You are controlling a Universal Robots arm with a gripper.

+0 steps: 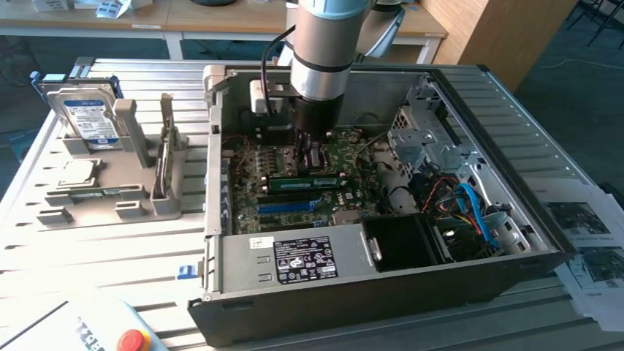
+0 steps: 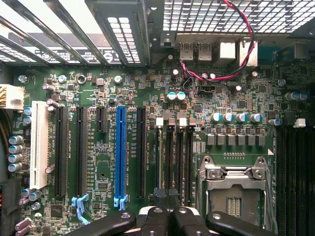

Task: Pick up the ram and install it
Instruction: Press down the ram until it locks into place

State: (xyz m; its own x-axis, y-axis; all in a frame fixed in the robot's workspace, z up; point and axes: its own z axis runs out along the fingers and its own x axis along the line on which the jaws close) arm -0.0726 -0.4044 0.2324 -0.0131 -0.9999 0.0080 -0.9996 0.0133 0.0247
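Lies open-side up on the desk (image 1: 117, 241), the computer case (image 1: 390, 292), so that the motherboard (image 2: 236, 93) faces the arm and can be reached straight from above. Stands at the desk's edge on the exterior view's left, a grey holder (image 1: 146, 208), with a hard drive (image 1: 86, 117) propped upright in it, presumably so that parts can be taken by their upper edge.

Sits on edge on the board, the ram (image 1: 304, 182), running parallel to the long blue slot (image 1: 288, 207) and just beside it, in line with the row of black slots. Looks lined up for seating; cannot be told whether fully home.

Hangs directly over the ram's middle, the pincer (image 2: 170, 219), with fingers (image 2: 189, 221) drawn together and no gap showing between them in the wrist view. Appears very close to the stick's top edge, possibly pressing on it; cannot be judged for certain whether touching or pinching anything.
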